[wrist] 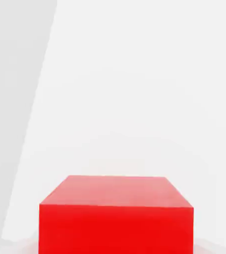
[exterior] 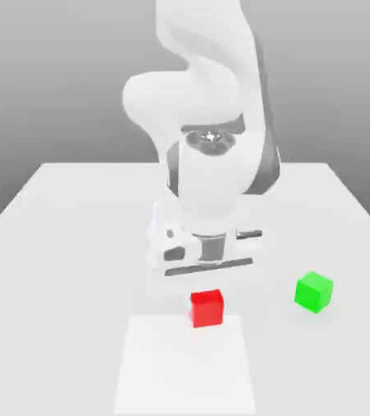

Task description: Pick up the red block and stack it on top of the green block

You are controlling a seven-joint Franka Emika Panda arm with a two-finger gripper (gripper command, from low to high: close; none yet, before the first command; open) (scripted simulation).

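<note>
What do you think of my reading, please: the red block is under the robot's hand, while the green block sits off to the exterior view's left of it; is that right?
Not quite: the exterior view shows the green block off to its right of the red block, not its left.

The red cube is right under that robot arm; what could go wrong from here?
The end effector is shut on the red cube, which sits low in it in the exterior view, so it might slip during the lift. The green cube stands off to the exterior view's right, turned at an angle; the red one could land askew on it and topple off.
</note>
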